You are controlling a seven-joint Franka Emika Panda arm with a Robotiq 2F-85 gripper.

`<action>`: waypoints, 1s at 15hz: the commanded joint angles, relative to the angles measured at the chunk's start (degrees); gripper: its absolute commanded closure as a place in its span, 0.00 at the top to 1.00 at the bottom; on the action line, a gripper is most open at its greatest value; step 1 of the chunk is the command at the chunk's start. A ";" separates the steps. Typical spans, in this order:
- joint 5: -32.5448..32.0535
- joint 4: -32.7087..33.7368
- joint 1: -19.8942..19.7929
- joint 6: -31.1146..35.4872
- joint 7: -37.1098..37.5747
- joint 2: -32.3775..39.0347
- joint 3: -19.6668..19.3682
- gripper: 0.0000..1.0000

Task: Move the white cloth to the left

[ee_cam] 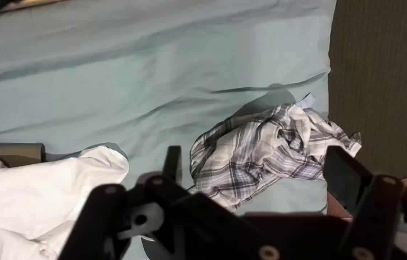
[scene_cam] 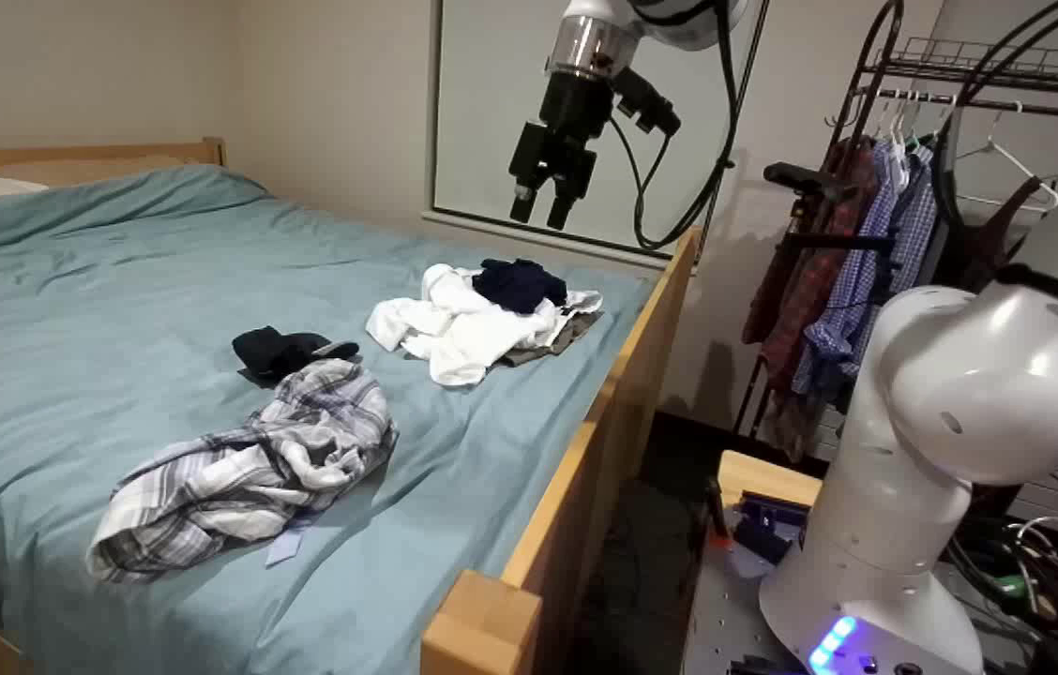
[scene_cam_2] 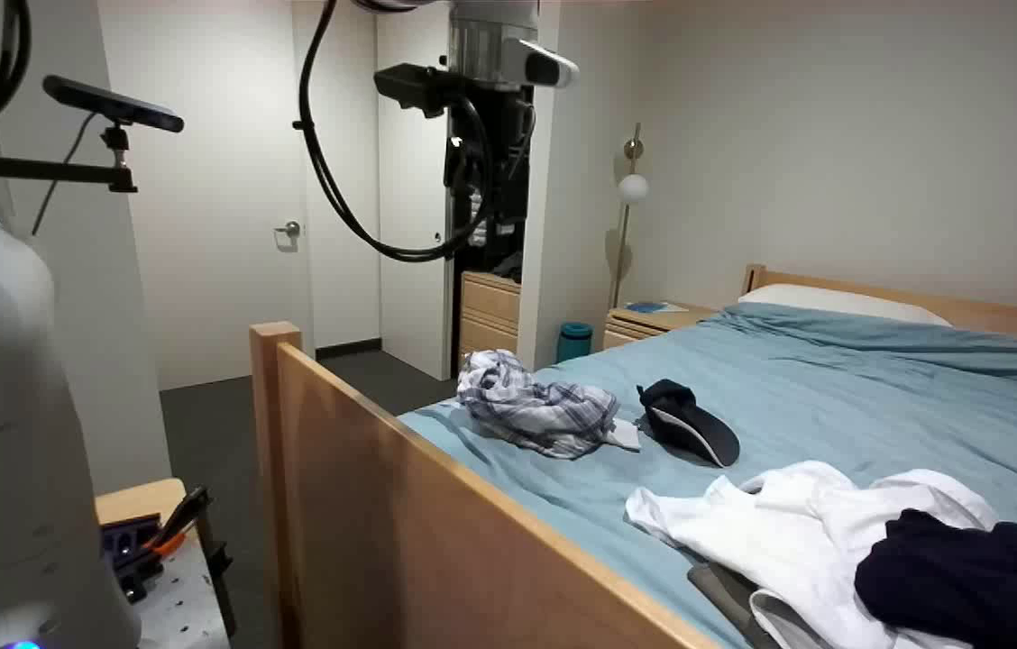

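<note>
- Robotiq gripper (ee_cam: 257,168), nearest the wrist camera: fingers spread well apart, suspended above the bed (scene_cam: 116,300). In an exterior view the gripper (scene_cam_2: 504,212) is dark against dark, its fingers hard to make out.
- White cloth (scene_cam: 477,333): bunched on the bed near the footboard (scene_cam_2: 409,541), well apart from the gripper. In the wrist view the left edge cuts it off and the gripper covers part.
- Navy garment (scene_cam_2: 950,577): on top of the white cloth; runs out of frame in an exterior view. Type cannot be told.
- Brown-grey garment (scene_cam: 552,345): beneath the white cloth, only a margin showing.
- Plaid shirt (ee_cam: 246,155): crumpled near the bed's corner, partly hidden behind the gripper in the wrist view. Pale flap (scene_cam_2: 624,435) at its edge: cannot tell whether it belongs to the shirt.
- Black cap (scene_cam_2: 684,419): near the plaid shirt.
- Robot arm (scene_cam: 914,487): cropped by the frame in both exterior views.
</note>
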 commanded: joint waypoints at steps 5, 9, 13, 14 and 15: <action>0.93 5.47 -2.34 -1.37 -0.59 6.11 -0.32 1.00; 1.96 13.45 -3.19 -2.36 -1.51 15.71 -2.26 1.00; 5.71 22.55 -5.00 -3.21 -0.53 27.72 -3.70 1.00; 6.82 24.40 -5.74 -3.01 -0.89 30.53 -3.83 1.00; 7.42 26.45 -6.54 -3.03 -0.33 33.36 -3.73 1.00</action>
